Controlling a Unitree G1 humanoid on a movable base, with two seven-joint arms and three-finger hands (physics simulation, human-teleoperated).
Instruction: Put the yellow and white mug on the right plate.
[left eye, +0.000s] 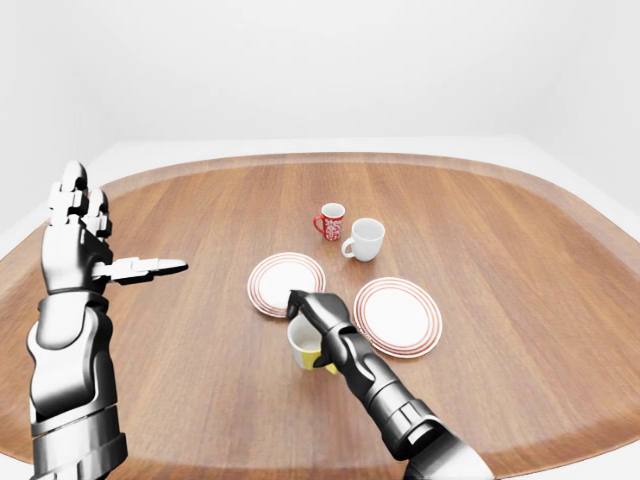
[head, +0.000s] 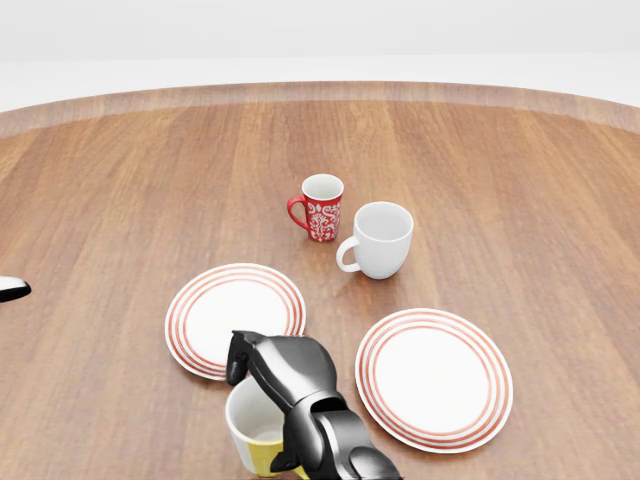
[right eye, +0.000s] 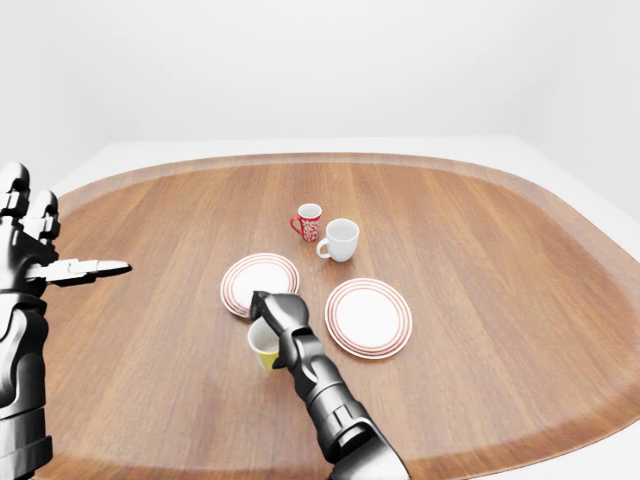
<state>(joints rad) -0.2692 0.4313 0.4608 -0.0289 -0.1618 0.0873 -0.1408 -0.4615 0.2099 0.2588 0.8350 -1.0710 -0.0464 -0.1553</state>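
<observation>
The yellow and white mug (head: 246, 432) stands on the wooden table, below the left plate (head: 222, 312) and to the left of the right plate (head: 436, 376). My right hand (head: 265, 400) reaches in from the bottom and its fingers curl over the mug's rim and side, closed round it. The hand hides much of the mug. The right plate is white with red rings and bare. My left hand (left eye: 115, 230) is raised at the left of the left-eye view, fingers spread, empty, far from the mug.
A red patterned mug (head: 322, 207) and a plain white mug (head: 380, 240) stand side by side above the two plates. The oval wooden table (left eye: 500, 230) has a raised rim; white floor and walls lie beyond it.
</observation>
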